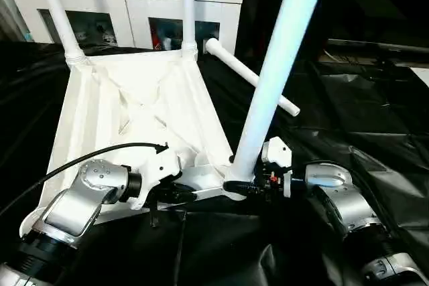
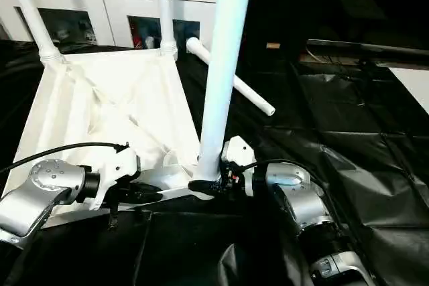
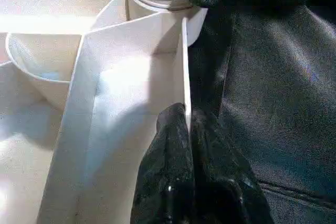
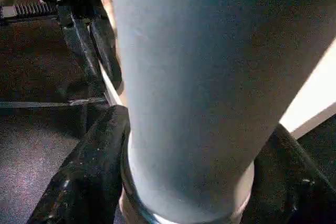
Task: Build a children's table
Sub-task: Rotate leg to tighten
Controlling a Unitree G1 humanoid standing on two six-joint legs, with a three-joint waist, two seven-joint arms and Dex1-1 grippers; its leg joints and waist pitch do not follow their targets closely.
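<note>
Upturned white plastic ribbed tabletop on black sheet. My left gripper pinched shut on near rim wall. Right gripper fingers straddle base of third white tapered tube leg at near corner socket; whether clamped, cannot tell. Twist leg slowly, keep upright, rim braced. Fourth leg lies beyond.

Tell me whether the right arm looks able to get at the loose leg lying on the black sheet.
Probably not now: the right gripper sits around the near upright leg, which stands between it and the loose leg.
</note>
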